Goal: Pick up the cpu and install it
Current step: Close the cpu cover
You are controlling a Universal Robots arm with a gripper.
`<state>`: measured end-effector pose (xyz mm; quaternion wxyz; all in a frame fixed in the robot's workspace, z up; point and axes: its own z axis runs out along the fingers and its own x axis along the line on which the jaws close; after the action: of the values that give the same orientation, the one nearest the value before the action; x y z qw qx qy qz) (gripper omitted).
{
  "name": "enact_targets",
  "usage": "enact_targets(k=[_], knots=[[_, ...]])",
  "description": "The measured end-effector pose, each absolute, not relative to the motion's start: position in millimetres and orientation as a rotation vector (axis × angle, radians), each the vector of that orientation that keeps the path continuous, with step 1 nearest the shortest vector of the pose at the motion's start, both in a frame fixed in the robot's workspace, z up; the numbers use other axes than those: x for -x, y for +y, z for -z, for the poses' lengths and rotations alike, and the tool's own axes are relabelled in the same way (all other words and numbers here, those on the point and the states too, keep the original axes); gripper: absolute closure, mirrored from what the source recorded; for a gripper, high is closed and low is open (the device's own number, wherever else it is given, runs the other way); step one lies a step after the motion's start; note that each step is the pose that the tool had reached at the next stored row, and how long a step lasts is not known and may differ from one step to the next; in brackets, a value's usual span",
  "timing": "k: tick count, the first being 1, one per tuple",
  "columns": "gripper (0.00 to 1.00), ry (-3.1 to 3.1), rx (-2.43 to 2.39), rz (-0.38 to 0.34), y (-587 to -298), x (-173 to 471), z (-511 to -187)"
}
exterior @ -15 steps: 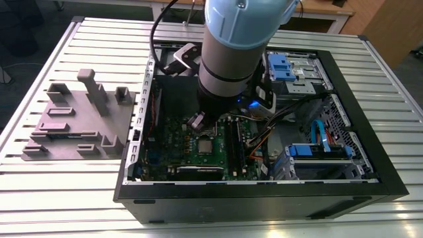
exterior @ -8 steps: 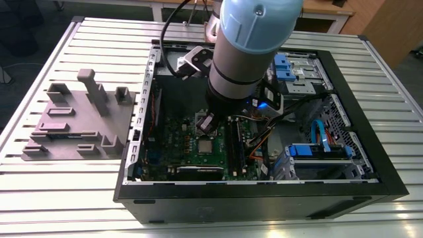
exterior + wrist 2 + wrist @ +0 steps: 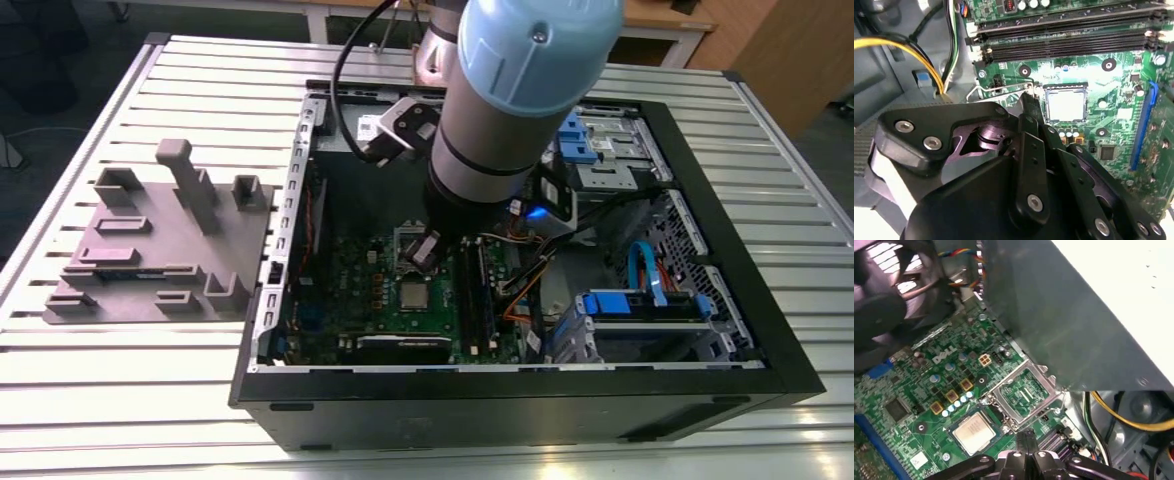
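Observation:
The cpu lies flat in the motherboard socket inside the open computer case, its silver top facing up. Both wrist views show the cpu seated in its dark frame. The socket's metal hold-down frame is swung open beside the chip. My gripper hangs just above the board beside the socket, near the open frame. Its black fingers are pressed together with nothing between them. The gripper is a short way from the chip and does not touch it.
A grey plastic fixture stands on the slatted table at the exterior view's left. The case wall, memory slots, yellow and black cables and a blue drive cage crowd around the socket.

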<state>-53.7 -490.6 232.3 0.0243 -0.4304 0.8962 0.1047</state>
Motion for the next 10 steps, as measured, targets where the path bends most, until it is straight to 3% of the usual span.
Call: enact_targets(k=[10], knots=[[0.90, 2.737, 1.397, -0.343, -486.4, 49.6, -229.5]])
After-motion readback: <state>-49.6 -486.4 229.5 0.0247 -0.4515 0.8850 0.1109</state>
